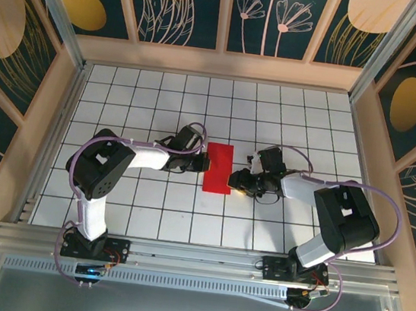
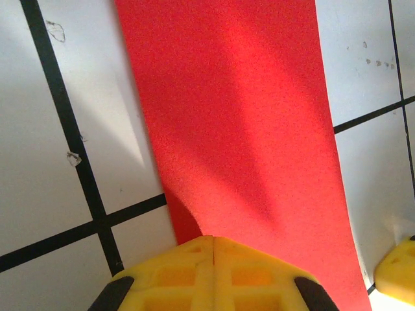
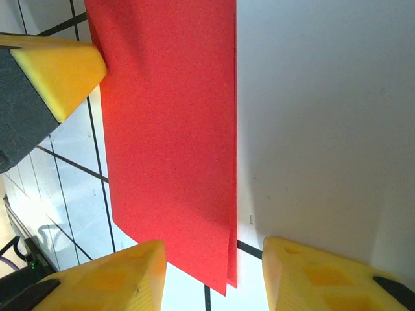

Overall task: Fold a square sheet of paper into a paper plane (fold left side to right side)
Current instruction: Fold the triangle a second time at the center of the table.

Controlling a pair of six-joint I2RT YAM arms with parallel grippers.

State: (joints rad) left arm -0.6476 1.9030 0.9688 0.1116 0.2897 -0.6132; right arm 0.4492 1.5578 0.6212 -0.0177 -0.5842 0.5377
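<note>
Progress: the square sheet of paper [image 1: 218, 168] lies as a narrow doubled rectangle between the arms, so the left-to-right fold looks done; nose and wing folds remain; left gripper [image 2: 214, 241] is closed, tips on the paper's edge; right gripper [image 3: 214, 251] stands open astride its layered corner.

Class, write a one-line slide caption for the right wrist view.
Jaws open, the right gripper faces the layered corner of the square sheet of paper, folded double on the table.

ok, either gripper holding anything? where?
Nothing gripped. The shut left gripper rests on the edge of the folded red paper; the right gripper stands open at its corner.
</note>
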